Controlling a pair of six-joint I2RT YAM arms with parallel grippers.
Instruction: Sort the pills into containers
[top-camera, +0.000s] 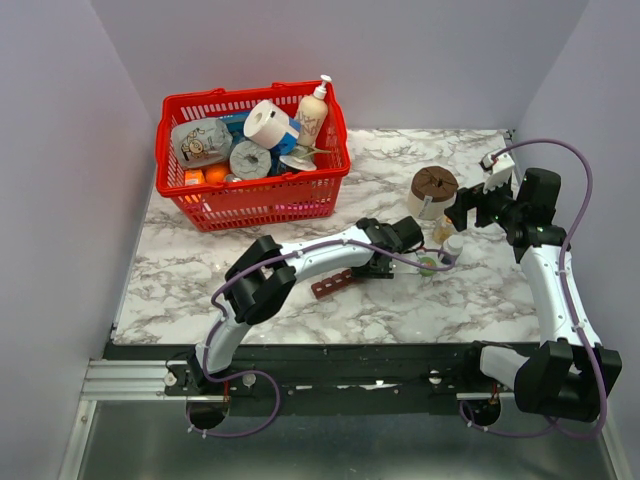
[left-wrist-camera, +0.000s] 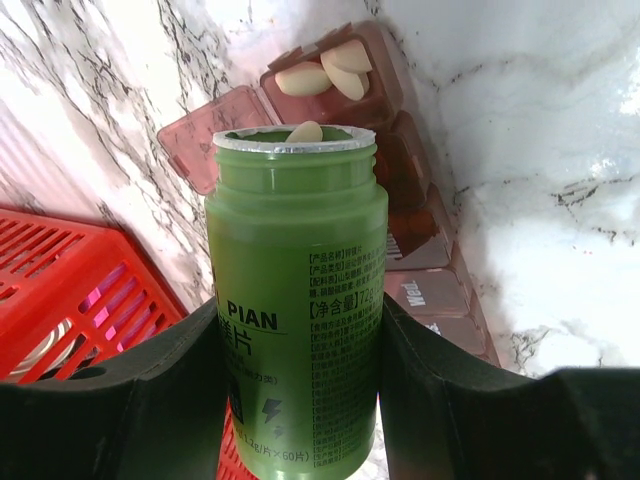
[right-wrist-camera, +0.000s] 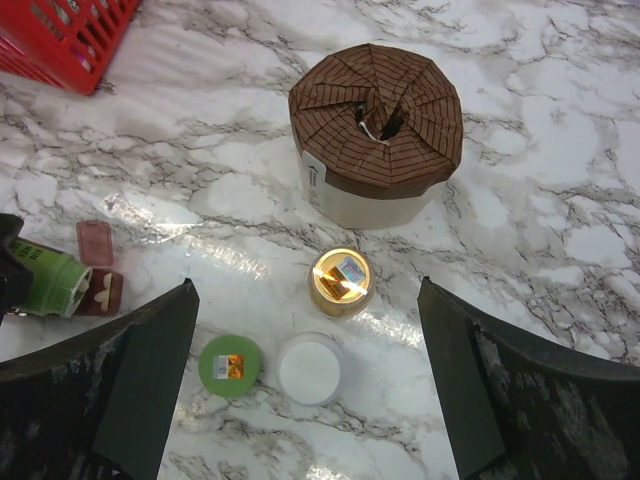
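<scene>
My left gripper (left-wrist-camera: 300, 335) is shut on an open green pill bottle (left-wrist-camera: 295, 290), tipped toward the dark red-brown pill organizer (left-wrist-camera: 420, 250). One pale pill (left-wrist-camera: 305, 132) lies at the bottle's mouth. The organizer's end compartment is open, its lid (left-wrist-camera: 205, 140) flipped back, and it holds three pale pills (left-wrist-camera: 325, 75). In the top view the left gripper (top-camera: 385, 260) is at the organizer's (top-camera: 333, 284) right end. My right gripper (right-wrist-camera: 305, 300) is open and empty, above an amber bottle (right-wrist-camera: 340, 281), a white-capped bottle (right-wrist-camera: 310, 368) and a green cap (right-wrist-camera: 230, 365).
A red mesh basket (top-camera: 250, 195) full of groceries stands at the back left. A paper roll in a white and brown wrapper, pleated into its core, stands just behind the small bottles. Walls close in the table on the left, back and right.
</scene>
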